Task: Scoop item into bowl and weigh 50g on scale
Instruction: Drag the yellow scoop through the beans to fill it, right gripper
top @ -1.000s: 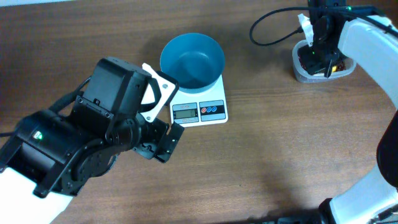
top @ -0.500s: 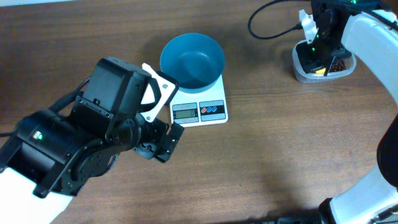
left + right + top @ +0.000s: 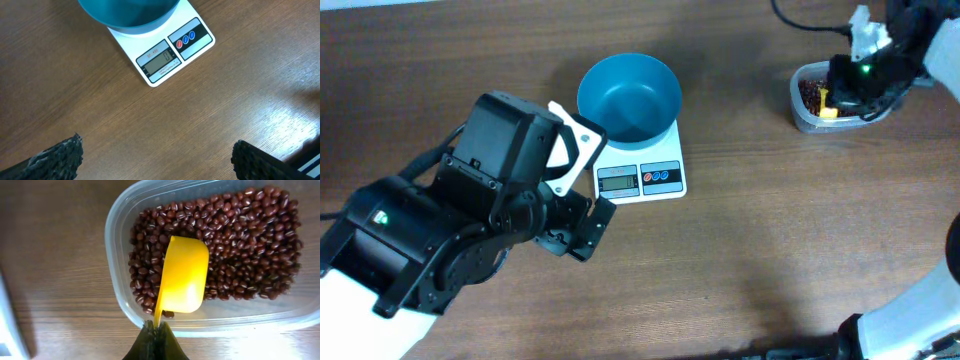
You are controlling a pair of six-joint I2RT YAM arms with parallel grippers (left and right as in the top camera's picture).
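Observation:
An empty teal-blue bowl (image 3: 629,96) stands on the white scale (image 3: 640,179), whose display (image 3: 161,62) and red and blue buttons face the left arm. Dark reddish-brown beans (image 3: 240,240) fill a clear tub (image 3: 808,118) at the table's far right. My right gripper (image 3: 158,330) is shut on the thin handle of a yellow scoop (image 3: 185,275), which lies bottom up over the beans. My left gripper (image 3: 155,157) hovers open over bare wood in front of the scale, with nothing between its fingers.
The bulky black left arm (image 3: 470,230) covers the table's left half, close to the scale's left side. A black cable (image 3: 800,20) runs along the back edge near the tub. Brown wood shows between the scale and the tub.
The right arm has swung to the right and back from above the tub, so more of the tub and the yellow scoop now show. The left arm has stayed still.

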